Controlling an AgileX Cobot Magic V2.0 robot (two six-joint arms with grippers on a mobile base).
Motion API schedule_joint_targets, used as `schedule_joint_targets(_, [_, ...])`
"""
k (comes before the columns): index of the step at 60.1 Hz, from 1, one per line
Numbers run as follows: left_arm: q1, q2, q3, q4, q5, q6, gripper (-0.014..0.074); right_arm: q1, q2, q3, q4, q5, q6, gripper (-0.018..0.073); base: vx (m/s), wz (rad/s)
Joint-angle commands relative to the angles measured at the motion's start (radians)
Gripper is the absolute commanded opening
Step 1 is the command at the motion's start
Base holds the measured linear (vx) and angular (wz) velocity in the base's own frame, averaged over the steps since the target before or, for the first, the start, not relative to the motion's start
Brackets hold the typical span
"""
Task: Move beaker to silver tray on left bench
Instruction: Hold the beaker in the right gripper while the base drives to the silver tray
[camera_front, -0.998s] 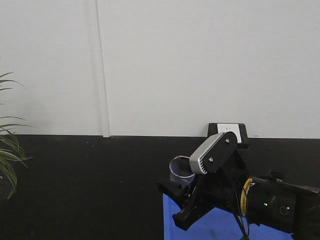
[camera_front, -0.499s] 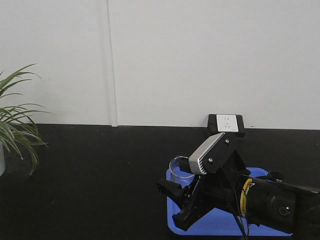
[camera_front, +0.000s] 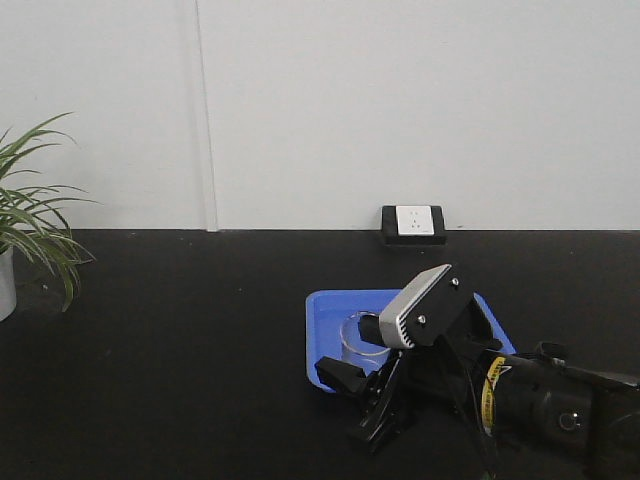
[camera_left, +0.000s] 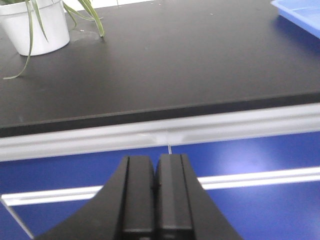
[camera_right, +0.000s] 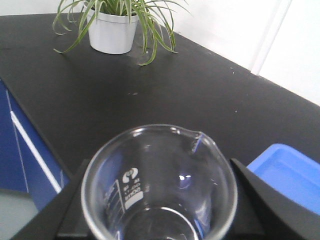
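Observation:
The beaker (camera_front: 361, 338) is a small clear glass cylinder with a spout and white scale marks. My right gripper (camera_front: 352, 385) is shut on the beaker and holds it upright above the black bench (camera_front: 180, 330), in front of a blue tray (camera_front: 322, 312). In the right wrist view the beaker (camera_right: 159, 185) fills the space between the two black fingers (camera_right: 252, 192). My left gripper (camera_left: 156, 192) is shut and empty, in front of the bench's front edge (camera_left: 160, 127). The silver tray is out of view.
A potted plant in a white pot (camera_front: 6, 282) stands at the bench's left; it also shows in the right wrist view (camera_right: 111, 32) and the left wrist view (camera_left: 36, 27). A black wall socket box (camera_front: 413, 224) sits at the back. Blue cabinet fronts (camera_left: 250, 155) lie below the bench edge.
The front view has shifted: the bench, blue tray and socket box now sit higher and further left in frame, and more of the plant came into view. The right gripper still holds the beaker.

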Motion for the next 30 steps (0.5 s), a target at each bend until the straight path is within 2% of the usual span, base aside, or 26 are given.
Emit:
schedule_joint_targets(1, [-0.005, -0.007, 0.020, -0.003, -0.081, -0.002, 0.0001, -0.001, -0.040, -0.027, 0.026, -0.038, 0.003, -0.0011, -0.32, -0.10])
schedule_joint_targets(30, [-0.005, -0.007, 0.020, -0.003, -0.081, -0.002, 0.0001, -0.001, -0.040, -0.027, 0.026, -0.038, 0.003, -0.0011, -0.34, -0.05])
